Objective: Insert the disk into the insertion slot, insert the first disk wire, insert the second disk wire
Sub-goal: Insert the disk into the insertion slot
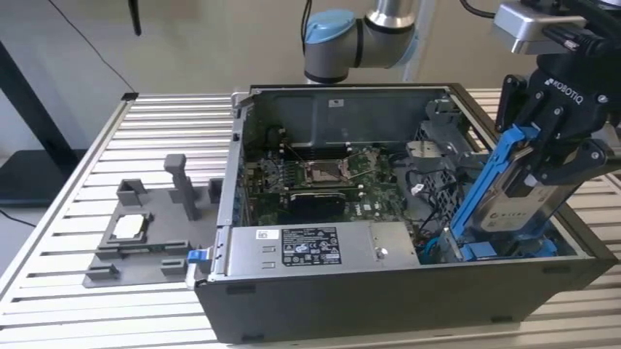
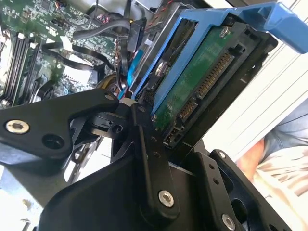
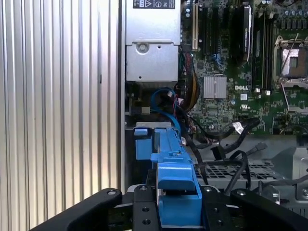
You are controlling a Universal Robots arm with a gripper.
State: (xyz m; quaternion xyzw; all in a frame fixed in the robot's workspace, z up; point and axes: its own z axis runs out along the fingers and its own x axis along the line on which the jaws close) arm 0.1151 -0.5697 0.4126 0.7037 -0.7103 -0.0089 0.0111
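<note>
Open computer case (image 1: 388, 305), lying on its side on a slatted metal table (image 1: 165, 123). On the case's floor: a green motherboard (image 1: 330, 185) with a square processor socket (image 1: 323, 172) near its middle. Against the case wall nearest the exterior camera: a silver labelled power-supply box (image 1: 310, 251). At the case's outer corner, beside that box: a small blue latch (image 1: 198, 256). Outside the case, just beside it toward the exterior view's left: a grey plastic jig (image 1: 145, 251) with upright posts and a small silver square part (image 1: 129, 227) resting on it. Inside the case, black cables (image 3: 231, 137) lie close to the motherboard's finned heatsink (image 3: 214, 87).
</note>
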